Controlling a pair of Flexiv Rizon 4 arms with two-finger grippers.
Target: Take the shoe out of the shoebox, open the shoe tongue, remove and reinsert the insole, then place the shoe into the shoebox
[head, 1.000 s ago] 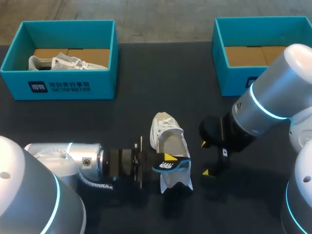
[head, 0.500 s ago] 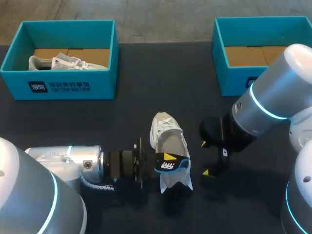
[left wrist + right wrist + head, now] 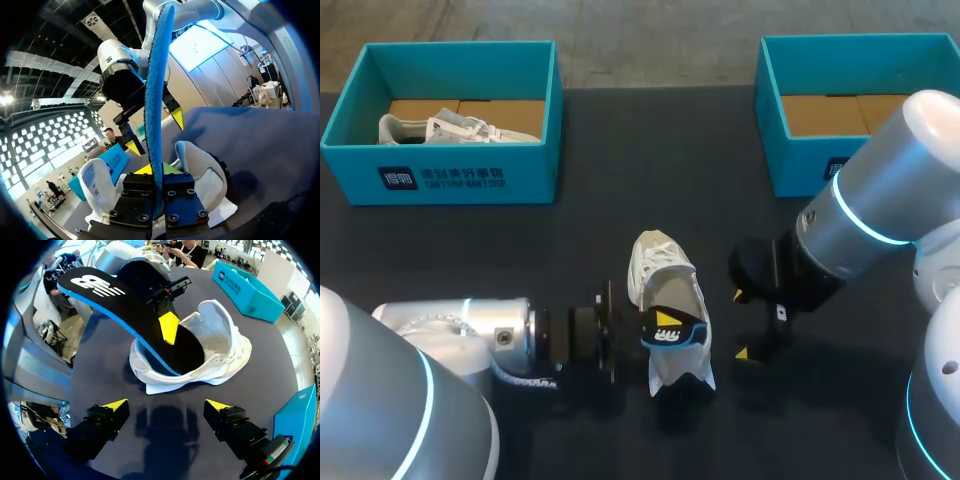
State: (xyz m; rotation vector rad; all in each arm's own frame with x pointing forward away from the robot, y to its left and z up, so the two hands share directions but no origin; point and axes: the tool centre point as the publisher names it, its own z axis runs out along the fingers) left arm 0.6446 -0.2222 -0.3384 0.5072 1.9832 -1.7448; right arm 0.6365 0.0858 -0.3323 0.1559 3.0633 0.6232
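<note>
At the bench's (image 3: 620,210) far left corner stands a teal shoebox (image 3: 440,180) with a pale shoe (image 3: 450,128) lying in it. My left arm comes in low along the near edge. The left gripper (image 3: 157,172) is clamped on the middle of the blue-edged insole (image 3: 156,100), one finger on each face.

The insole's fore part lies inside the white shoe (image 3: 665,275), which sits on the bench near the middle of the near edge. Its opening is spread wide and its toe points toward the far edge.

I judge the step to be seating the insole, though drawing it out would look much the same. To do it well, feed the insole forward along the shoe's length and keep it flat to the footbed, so the front does not curl or fold under. Lower the heel end last so it drops inside the collar and does not ride on it. Nothing pins the shoe, so a hard push may slide it.

The right gripper (image 3: 165,407) hangs just beside the shoe with its fingers wide apart and nothing between them. It is well placed to steady the shoe's side if it shifts.

A second shoebox (image 3: 800,165) stands at the far right corner.
</note>
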